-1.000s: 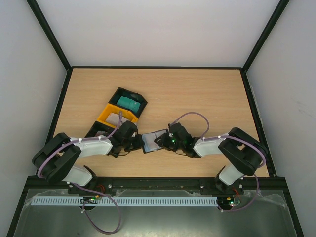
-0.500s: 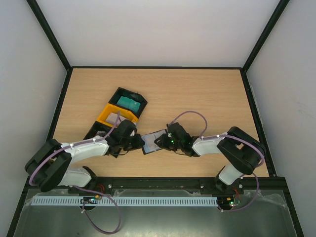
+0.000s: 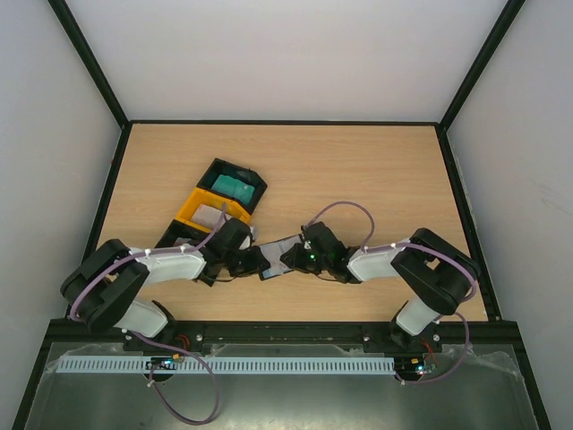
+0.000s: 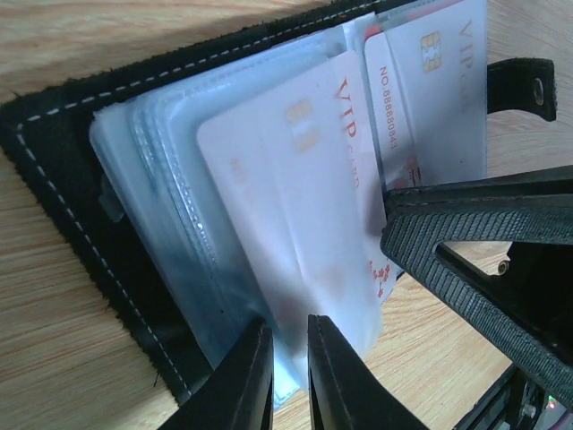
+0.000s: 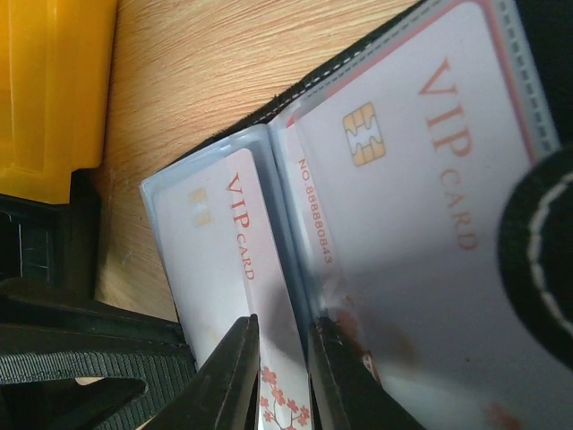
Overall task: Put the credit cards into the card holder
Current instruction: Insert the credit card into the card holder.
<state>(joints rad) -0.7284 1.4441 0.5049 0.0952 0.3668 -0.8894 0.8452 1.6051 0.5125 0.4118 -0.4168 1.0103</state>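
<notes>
The black card holder [image 3: 274, 254] lies open on the table between my two grippers, its clear sleeves fanned out [image 4: 170, 179]. A red-and-white credit card [image 4: 295, 197] sits part way in a sleeve. My right gripper [image 5: 285, 358] is part open at that card's flowered end [image 5: 224, 251]; one of its ribbed fingers [image 4: 483, 242] shows in the left wrist view. A second red-and-white card [image 5: 421, 179] sits in the neighbouring sleeve. My left gripper [image 4: 288, 358] stands slightly open at the sleeves' lower edge, with plastic showing in the narrow gap. A teal card [image 3: 235, 186] lies in a black tray.
A yellow tray [image 3: 204, 215] with a whitish card and black trays [image 3: 219, 170] form a row left of the holder. The yellow tray's wall [image 5: 54, 90] is close beside the left gripper. Black frame rails border the table.
The left jaws have parted a little from fully shut, and the left gripper has edged right over the holder. The right jaws have narrowed at the card.
</notes>
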